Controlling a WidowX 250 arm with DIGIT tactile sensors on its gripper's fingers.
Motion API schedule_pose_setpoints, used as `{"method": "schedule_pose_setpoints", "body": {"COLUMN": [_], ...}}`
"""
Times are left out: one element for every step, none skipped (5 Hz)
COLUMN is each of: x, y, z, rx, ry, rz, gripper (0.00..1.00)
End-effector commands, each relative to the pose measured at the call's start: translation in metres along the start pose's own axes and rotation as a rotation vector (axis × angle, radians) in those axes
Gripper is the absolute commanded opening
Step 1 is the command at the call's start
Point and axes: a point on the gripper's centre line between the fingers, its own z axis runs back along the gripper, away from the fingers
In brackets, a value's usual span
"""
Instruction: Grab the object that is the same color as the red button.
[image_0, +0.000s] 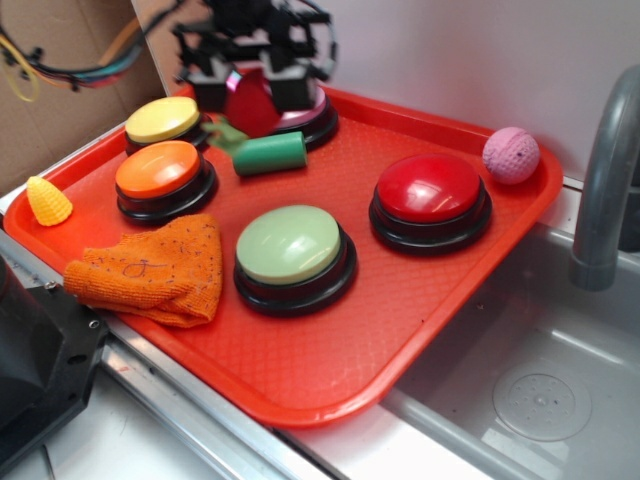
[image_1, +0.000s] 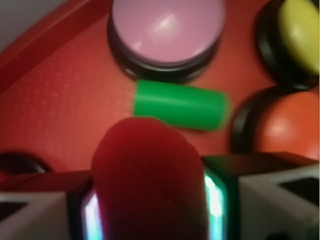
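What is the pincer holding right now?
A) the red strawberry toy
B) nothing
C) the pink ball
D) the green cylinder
A: the wrist view shows the red strawberry toy clamped in the pincer, while the green cylinder lies on the tray and the pink ball sits at its far corner.

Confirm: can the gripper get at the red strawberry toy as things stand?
Yes, it looks so: the gripper already appears shut on the strawberry toy, red body pinched between the fingers and seemingly raised above the tray. The green cylinder lies apart below it, blocking nothing.
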Motion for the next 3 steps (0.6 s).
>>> {"method": "schedule_pose_setpoints", "body": {"x": [-0.027, -0.038, -0.047], "y": [0.046, 0.059, 0.065], "z": [0.039, 0.041, 0.043], "rx": [0.048, 0.008, -0.002], "ry": [-0.031, 0.006, 0.007], "rz": [-0.191, -0.366, -0.432], "gripper": [0.0, 0.0, 0.0]}}
